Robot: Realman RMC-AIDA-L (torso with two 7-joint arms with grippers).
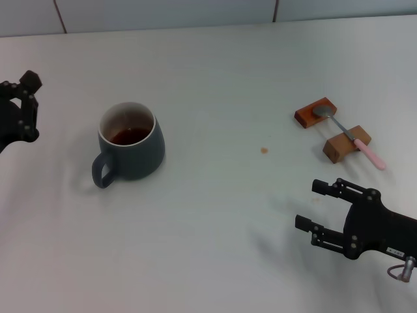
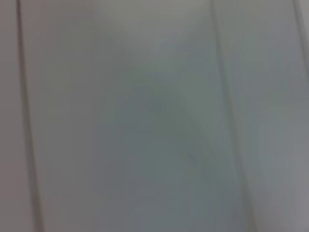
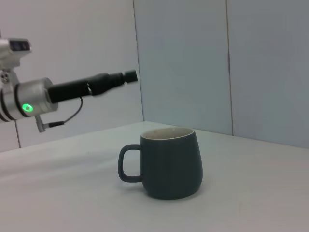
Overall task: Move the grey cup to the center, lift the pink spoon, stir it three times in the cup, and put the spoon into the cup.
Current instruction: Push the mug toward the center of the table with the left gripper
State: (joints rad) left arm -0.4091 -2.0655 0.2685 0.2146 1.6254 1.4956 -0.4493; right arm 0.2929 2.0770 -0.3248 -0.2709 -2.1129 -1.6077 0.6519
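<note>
Grey cup [image 1: 131,141] left of center, upright, dark liquid inside. Spoon [image 1: 348,135] far right on wooden blocks [image 1: 332,129]. Right pincer [image 1: 321,212] near-right, open. Left pincer [image 1: 19,111] at left edge, closed. Risk: shoving cup fast slops liquid; handle snag could tip it.

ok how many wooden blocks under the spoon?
2. One wooden block sits under the bowl of the pink spoon; the other block supports its handle, nearer the right hand. None look hidden.

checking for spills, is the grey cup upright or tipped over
Upright: the grey cup stands on its base on the table, rim level, dark liquid inside, handle out to the side.
</note>
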